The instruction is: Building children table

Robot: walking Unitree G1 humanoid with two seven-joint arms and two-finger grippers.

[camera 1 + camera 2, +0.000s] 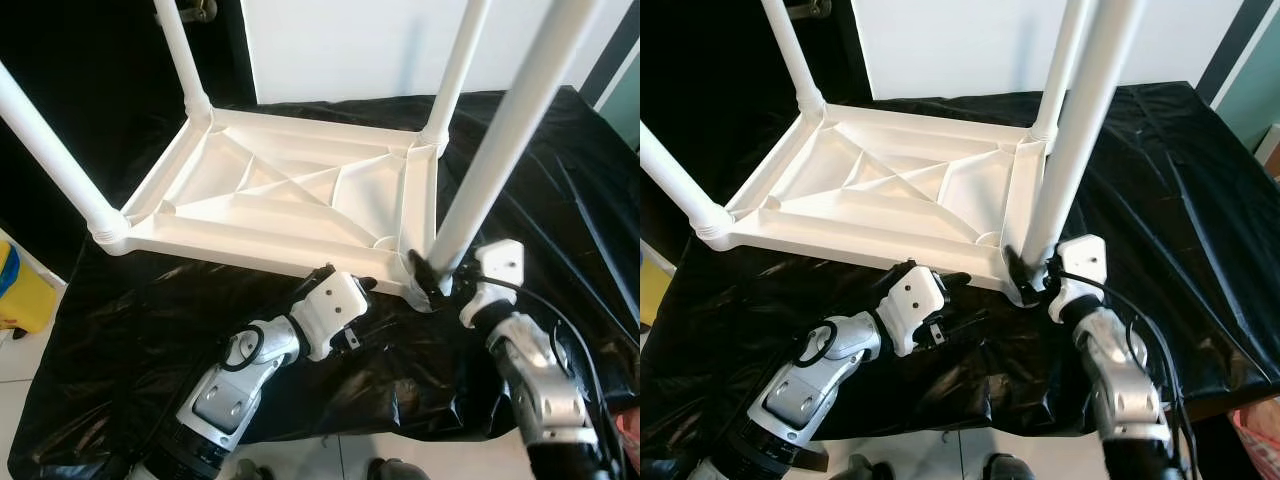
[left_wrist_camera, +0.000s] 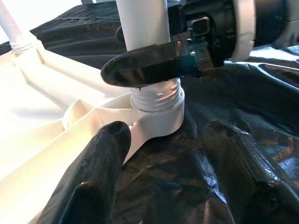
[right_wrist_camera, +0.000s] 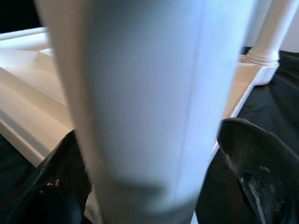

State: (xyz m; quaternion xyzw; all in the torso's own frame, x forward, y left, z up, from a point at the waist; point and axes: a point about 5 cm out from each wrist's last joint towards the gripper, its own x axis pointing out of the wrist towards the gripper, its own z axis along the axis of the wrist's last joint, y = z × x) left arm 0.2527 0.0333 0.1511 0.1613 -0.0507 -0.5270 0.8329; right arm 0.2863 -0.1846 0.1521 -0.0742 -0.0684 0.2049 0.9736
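1 table leg between right claw fingers

Upturned white table on black sheet

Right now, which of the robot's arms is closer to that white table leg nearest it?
Right. The right gripper has its jaws around the near leg at its base; the left gripper sits beside it, open, by the tabletop edge.
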